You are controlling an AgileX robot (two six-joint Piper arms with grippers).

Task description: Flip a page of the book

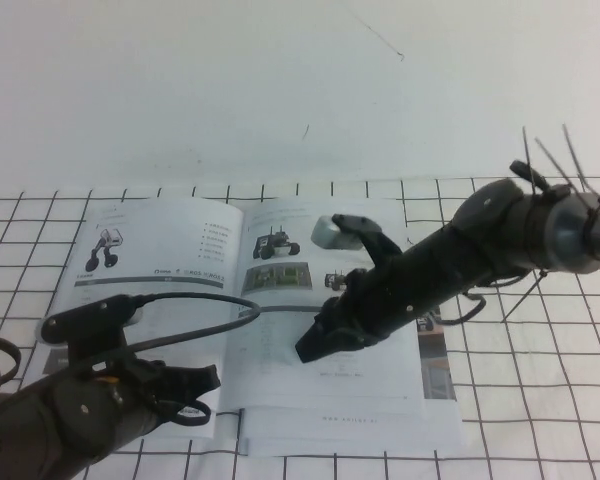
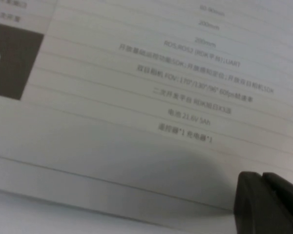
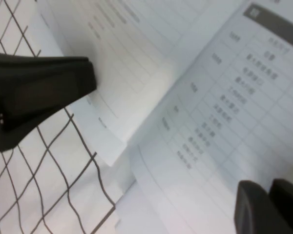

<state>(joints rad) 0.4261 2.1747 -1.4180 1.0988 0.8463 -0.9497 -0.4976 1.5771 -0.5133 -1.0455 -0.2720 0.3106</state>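
Observation:
The book lies open on the gridded cloth. Its left leaf shows a pale-topped robot. The page is the right leaf, with the small black buggy at its top. My right gripper is shut and empty, tips down over the middle of the page near the spine; its fingers hover just above the table text. My left gripper is shut and empty at the lower edge of the left leaf, and its fingers sit close over printed text. It also shows in the right wrist view.
The white cloth with a black grid covers the table. Further leaves of the book stick out below and to the right of the page. A black cable loops over the left leaf. A white wall stands behind.

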